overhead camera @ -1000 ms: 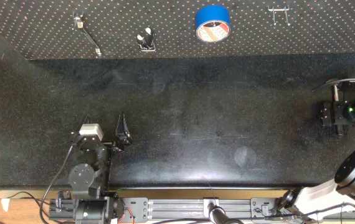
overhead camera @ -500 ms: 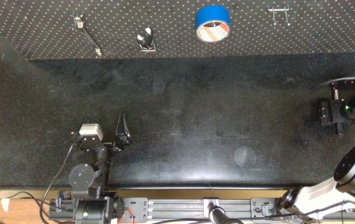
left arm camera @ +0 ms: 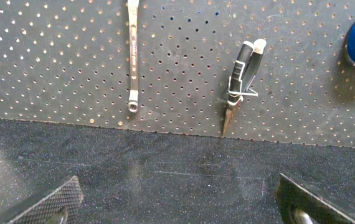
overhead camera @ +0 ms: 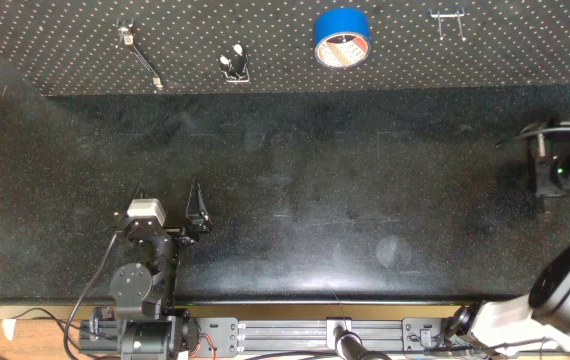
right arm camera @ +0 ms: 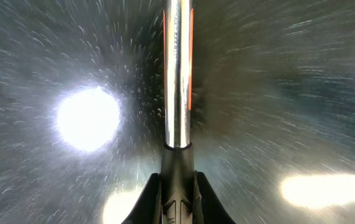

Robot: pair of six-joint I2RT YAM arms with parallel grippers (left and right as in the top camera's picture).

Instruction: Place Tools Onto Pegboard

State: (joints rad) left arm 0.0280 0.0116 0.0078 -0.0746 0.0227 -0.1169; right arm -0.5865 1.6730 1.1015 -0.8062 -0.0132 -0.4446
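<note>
**A:** Chrome shaft, black handle. The right end effector [right arm camera: 177,199] is clenched on the handle of a slim chrome-shafted tool [right arm camera: 177,81], a hammer by my guess, out at the far right edge of the black speckled bench [overhead camera: 365,180].

**B:** And the left end effector [left arm camera: 177,211]?

**A:** Released, fingers spread, parked low near its base, facing the black perforated pegboard [overhead camera: 265,60]. Hanging there already: a silver combination wrench [left arm camera: 132,56], black-and-white-handled pliers [left arm camera: 243,71] and a blue roll of tape [overhead camera: 341,38].

**B:** So where does this one go?

**A:** I'd say the bare white wire hook [overhead camera: 448,22] at the board's upper right, well apart from the tool. The trick is a firm grip and an upright shaft. Line it up square to the prongs, settle it between them, and let go only once the hook bears the weight.
</note>
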